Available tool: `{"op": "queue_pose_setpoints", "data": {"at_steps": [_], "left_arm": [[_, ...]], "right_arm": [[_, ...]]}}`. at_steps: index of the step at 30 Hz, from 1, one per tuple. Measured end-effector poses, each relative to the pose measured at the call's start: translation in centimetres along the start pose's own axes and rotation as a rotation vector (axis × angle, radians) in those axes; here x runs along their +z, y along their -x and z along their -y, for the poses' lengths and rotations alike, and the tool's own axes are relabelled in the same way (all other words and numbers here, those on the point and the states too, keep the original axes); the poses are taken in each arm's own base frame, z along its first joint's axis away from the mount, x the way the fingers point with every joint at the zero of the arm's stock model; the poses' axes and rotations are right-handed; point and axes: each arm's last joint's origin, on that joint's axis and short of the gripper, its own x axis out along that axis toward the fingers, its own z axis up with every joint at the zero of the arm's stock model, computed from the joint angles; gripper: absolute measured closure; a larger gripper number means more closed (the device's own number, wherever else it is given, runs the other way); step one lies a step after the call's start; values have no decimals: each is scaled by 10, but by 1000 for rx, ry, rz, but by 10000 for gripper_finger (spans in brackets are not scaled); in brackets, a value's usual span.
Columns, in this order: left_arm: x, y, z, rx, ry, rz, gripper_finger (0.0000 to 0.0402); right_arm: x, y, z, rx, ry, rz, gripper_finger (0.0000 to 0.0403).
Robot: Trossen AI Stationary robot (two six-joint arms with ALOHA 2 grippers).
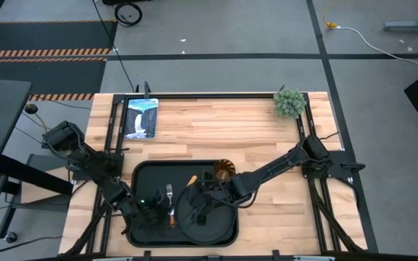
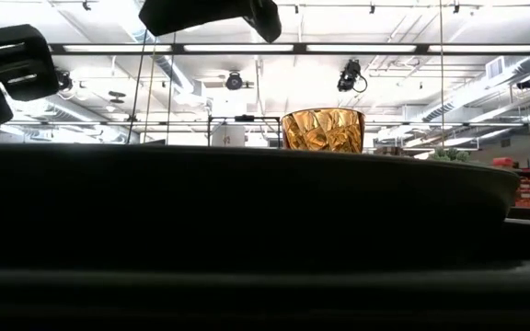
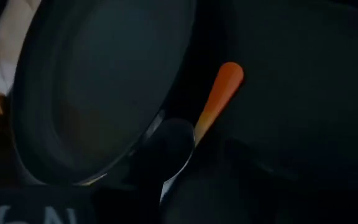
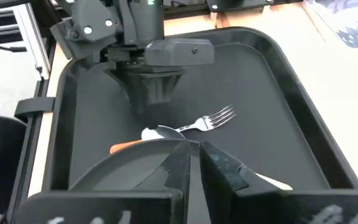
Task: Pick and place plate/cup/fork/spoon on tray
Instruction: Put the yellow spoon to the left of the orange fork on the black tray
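Four items on the tray (image 1: 140, 176) — plate (image 1: 207, 221), fork (image 1: 170, 194), spoon (image 4: 160, 132), cup (image 1: 223, 171), right pincer (image 4: 193, 163) nearly closed, left unclear.

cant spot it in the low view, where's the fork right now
In the high view the fork lies on the tray, left of the plate, just beyond the left hand.

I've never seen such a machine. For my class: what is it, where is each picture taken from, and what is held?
Two dark robot arms work at a table. One picture looks down from above, one level across the table, two come from wrist cameras. On the large black rectangular tray lie a round black plate, an amber translucent cup, a red-orange-handled fork and a yellow-orange-handled silver spoon. The right gripper seems to pinch the plate's rim; the left gripper hangs near the fork.
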Motion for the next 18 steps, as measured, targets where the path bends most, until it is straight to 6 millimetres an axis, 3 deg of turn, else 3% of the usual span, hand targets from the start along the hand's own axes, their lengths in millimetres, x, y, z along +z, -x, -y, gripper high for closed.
{"op": "queue_pose_setpoints", "data": {"at_steps": [18], "left_arm": [[1, -2, -4, -5, -36, 19, 230]], "right_arm": [[-7, 7, -16, 34, -23, -2, 360]]}}
